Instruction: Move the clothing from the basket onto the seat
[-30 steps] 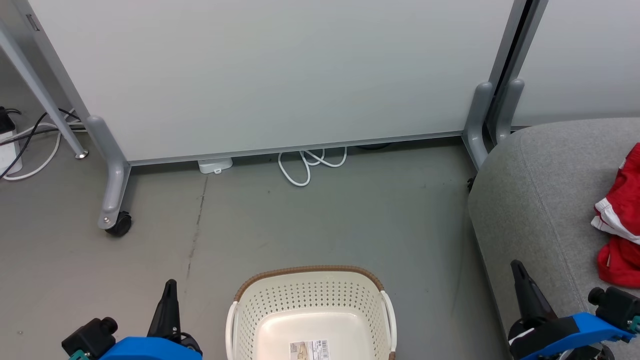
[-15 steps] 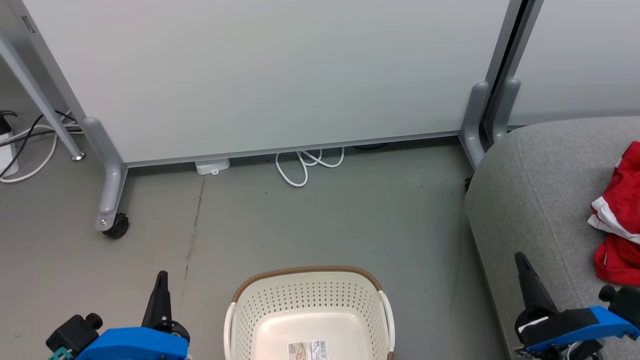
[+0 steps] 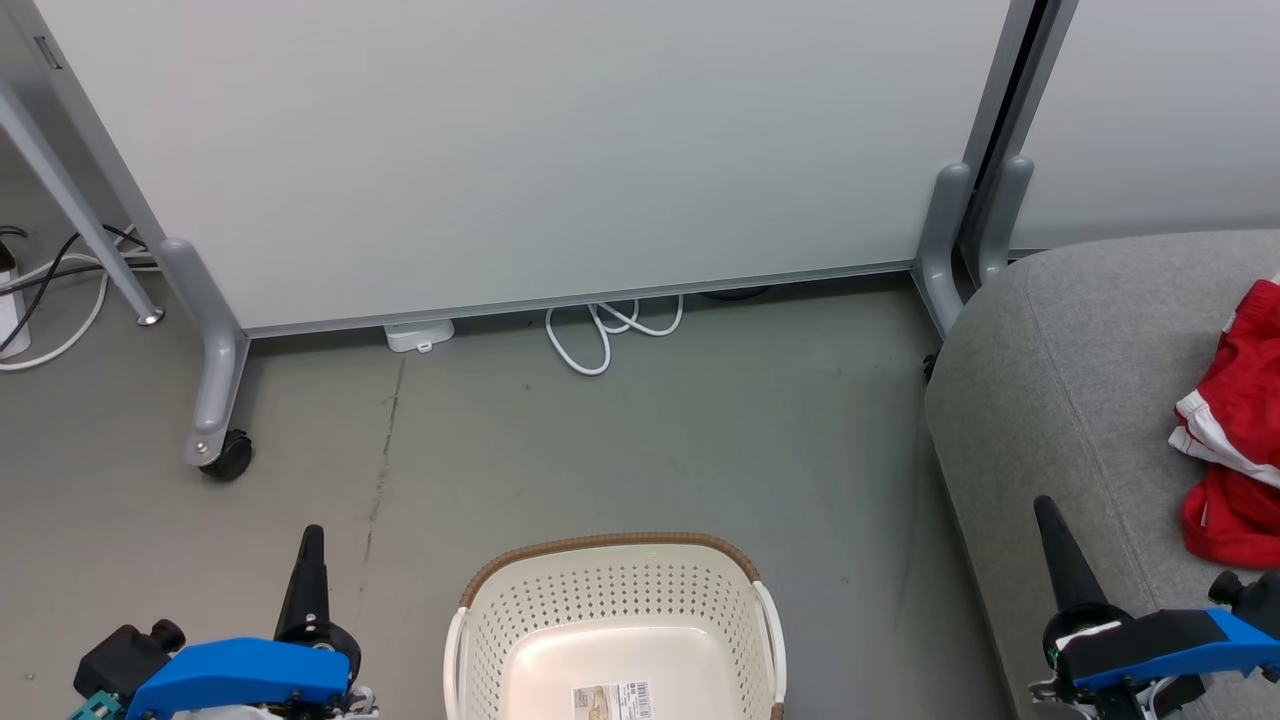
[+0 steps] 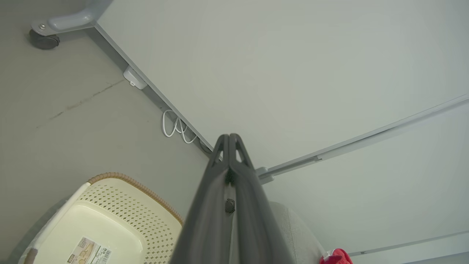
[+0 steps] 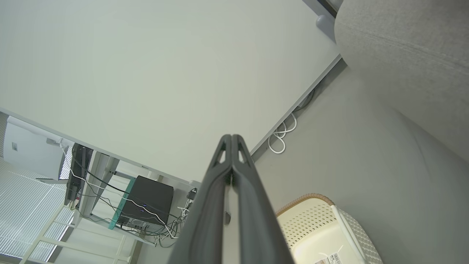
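Clothing (image 3: 1235, 440), bright red with white panels, is seen crumpled on the grey seat (image 3: 1080, 350), to the right of the right gripper (image 3: 1043, 505) and a little beyond its tips, well apart from them. The heap is cut off by the picture's right edge, so the number of garments cannot be told.

Nearest the camera, the cream basket (image 3: 600, 545) is set on the floor between the two grippers. Its near half is cut off, and a printed label (image 3: 615, 698) is shown on its pale bottom. The left gripper (image 3: 312, 532) is placed just left of the basket. On both grippers the dark fingers are pressed together, with nothing held.

Beyond the fingertips, a looped white cable (image 3: 600, 335) is laid at the foot of a white partition (image 3: 560, 150) on a castor (image 3: 225, 458).

From the left wrist, a small red scrap of cloth is glimpsed past the seat's curve. From the right wrist, a desk with a black box (image 5: 146, 201) and tangled wires is added, too small to be made out further.
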Tool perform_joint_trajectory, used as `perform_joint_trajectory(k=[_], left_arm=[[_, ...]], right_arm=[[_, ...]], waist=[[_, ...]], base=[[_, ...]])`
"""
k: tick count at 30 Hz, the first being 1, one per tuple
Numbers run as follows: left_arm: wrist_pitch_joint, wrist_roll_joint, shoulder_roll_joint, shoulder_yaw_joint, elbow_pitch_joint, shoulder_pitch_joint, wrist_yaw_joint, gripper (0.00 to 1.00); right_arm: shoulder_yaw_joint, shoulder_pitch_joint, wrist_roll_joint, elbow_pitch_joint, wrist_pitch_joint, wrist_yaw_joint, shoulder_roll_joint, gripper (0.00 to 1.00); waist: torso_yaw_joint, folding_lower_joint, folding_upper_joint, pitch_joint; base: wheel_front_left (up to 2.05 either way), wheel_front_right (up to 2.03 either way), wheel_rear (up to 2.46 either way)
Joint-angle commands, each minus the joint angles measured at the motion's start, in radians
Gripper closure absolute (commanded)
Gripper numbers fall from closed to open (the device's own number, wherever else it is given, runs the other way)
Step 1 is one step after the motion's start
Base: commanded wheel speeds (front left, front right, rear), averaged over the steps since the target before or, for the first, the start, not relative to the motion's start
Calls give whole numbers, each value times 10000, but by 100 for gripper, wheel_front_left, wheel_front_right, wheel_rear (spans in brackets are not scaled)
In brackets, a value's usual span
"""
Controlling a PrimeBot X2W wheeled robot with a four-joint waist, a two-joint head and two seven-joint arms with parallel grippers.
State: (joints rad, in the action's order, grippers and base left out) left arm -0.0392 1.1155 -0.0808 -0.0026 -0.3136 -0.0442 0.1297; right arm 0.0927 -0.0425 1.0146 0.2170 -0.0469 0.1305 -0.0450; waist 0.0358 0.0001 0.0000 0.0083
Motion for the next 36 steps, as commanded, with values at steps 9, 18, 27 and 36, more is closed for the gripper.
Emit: perform_joint_trajectory(k=[9,18,27,36], left_arm=[[284,947,40,260,244,-340,9,100],[514,1723,77,439,331,-393,11,100],[730,2440,116,580,420,-473,12,100],[954,3175,160,755,504,-526,13,100]], right_arm=[[56,-335,1138,2,-134,3,-58,100],[86,-423,2060,51,-241,3,-62,100],[117,-472,2907,97,-342,3,-66,100],[149,-558,3789,147,-442,3,-70,100]], waist=[[-47,-1,0,-7],[-96,-1,0,-14],[-144,-1,0,-21],[-197,-1,0,-29]], base=[[0,0,0],[0,0,0],[0,0,0],[0,0,0]])
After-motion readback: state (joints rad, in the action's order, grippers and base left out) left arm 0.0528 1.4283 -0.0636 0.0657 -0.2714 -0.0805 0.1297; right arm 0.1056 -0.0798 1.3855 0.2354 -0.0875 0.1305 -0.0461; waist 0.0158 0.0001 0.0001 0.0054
